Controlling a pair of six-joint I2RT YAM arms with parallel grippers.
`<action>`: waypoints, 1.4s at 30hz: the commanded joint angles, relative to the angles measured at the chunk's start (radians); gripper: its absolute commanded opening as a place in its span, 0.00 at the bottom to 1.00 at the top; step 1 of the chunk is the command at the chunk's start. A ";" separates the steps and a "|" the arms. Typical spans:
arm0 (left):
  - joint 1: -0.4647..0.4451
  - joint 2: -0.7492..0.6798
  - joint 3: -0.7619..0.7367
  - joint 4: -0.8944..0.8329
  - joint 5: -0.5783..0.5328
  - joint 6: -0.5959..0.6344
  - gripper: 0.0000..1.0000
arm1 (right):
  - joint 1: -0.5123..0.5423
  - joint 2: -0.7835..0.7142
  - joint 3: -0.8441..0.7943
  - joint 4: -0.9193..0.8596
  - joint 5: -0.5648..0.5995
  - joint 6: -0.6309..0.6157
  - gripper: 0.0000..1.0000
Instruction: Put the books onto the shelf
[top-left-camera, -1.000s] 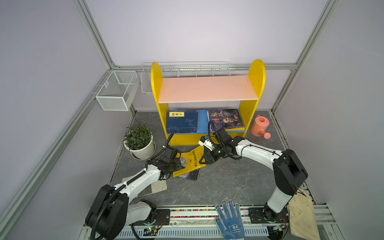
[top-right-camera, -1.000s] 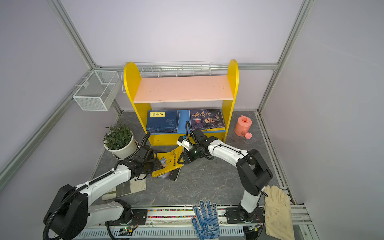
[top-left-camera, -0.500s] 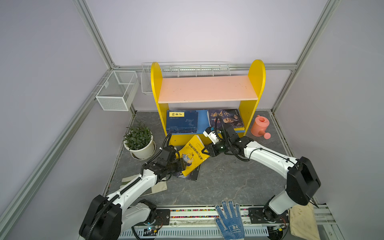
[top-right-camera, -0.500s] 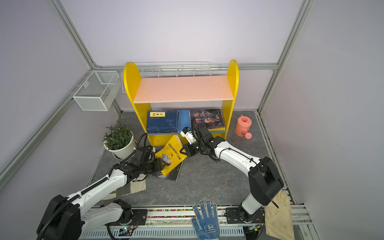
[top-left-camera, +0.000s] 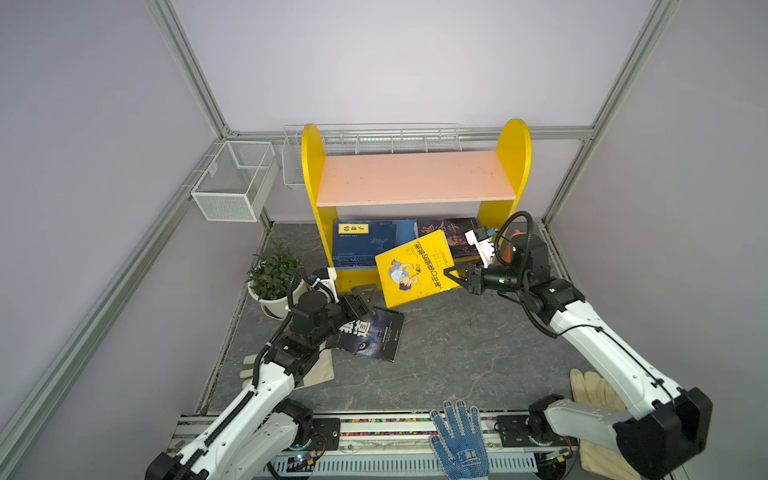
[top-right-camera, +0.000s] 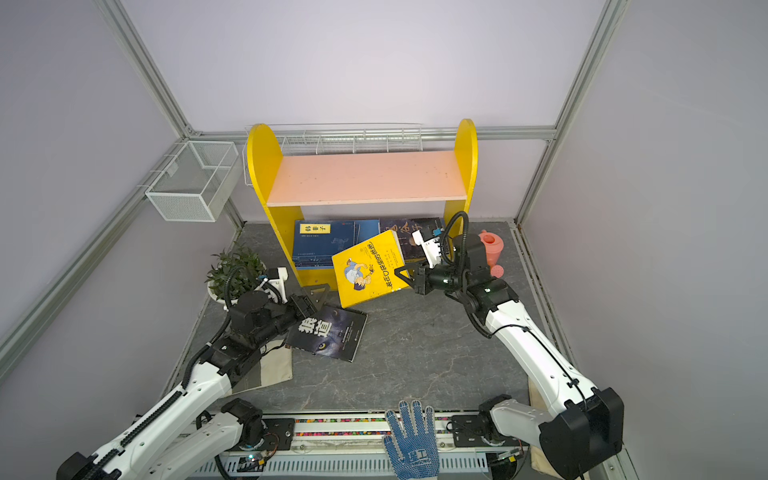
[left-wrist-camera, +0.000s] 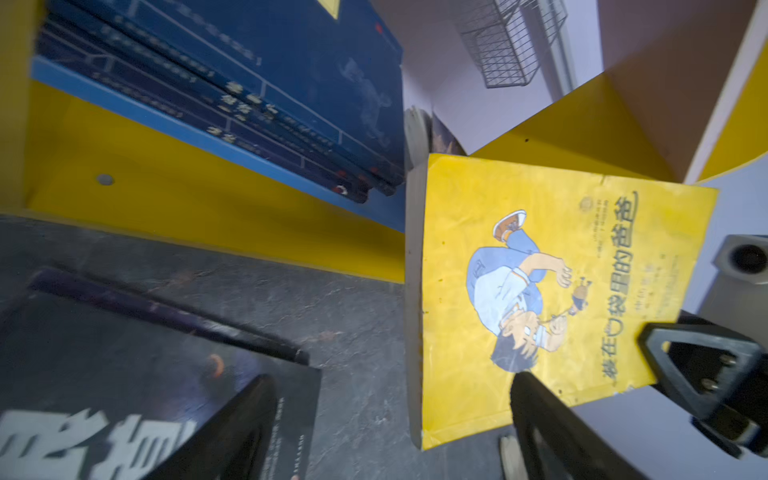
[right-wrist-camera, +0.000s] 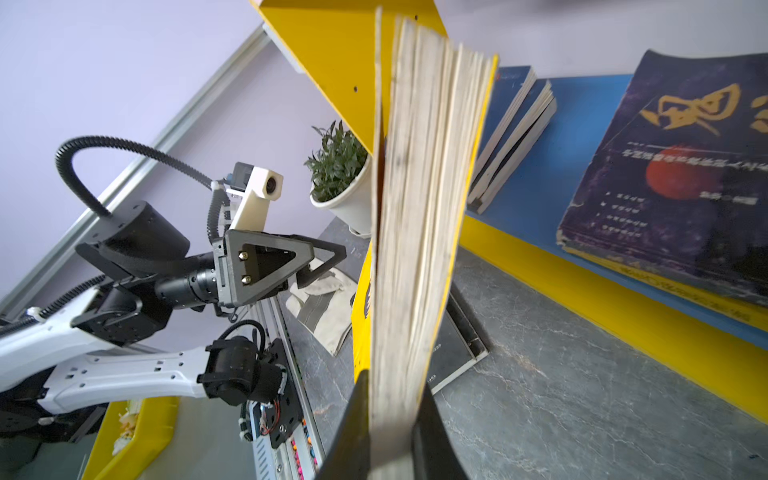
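My right gripper (top-left-camera: 451, 278) (top-right-camera: 401, 276) is shut on the edge of the bright yellow book (top-left-camera: 415, 268) (top-right-camera: 370, 266), which hangs tilted above the floor in front of the shelf's (top-left-camera: 411, 178) blue lower board. In the right wrist view the book's page edge (right-wrist-camera: 419, 208) is pinched at my right gripper (right-wrist-camera: 392, 436). My left gripper (top-left-camera: 365, 295) (left-wrist-camera: 395, 436) stands open and empty over a dark book (top-left-camera: 372, 334) (left-wrist-camera: 104, 374) lying on the floor. Navy books (top-left-camera: 370, 243) and a dark calligraphy book (right-wrist-camera: 685, 166) lie on the lower board.
A potted plant (top-left-camera: 272, 276) stands left of the shelf, and a pink watering can (top-right-camera: 490, 249) stands to its right. White wire baskets (top-left-camera: 232, 183) hang on the wall. A beige cloth (top-left-camera: 320, 370), a blue glove (top-left-camera: 459, 440) and cream gloves (top-left-camera: 598, 395) lie near the front.
My left gripper opened, let go of the yellow book and drew back. My right gripper shut on the book and carried it up and right toward the shelf, uncovering the dark book.
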 joint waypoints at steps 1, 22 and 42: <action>0.004 0.077 0.019 0.209 0.163 -0.091 0.89 | -0.013 -0.005 -0.026 0.158 -0.125 0.096 0.07; -0.012 0.199 0.130 0.208 0.273 -0.060 0.00 | -0.025 0.038 -0.016 0.233 -0.003 0.227 0.10; -0.123 0.582 0.566 0.170 0.118 0.150 0.00 | -0.128 -0.221 -0.089 -0.260 0.886 0.148 0.59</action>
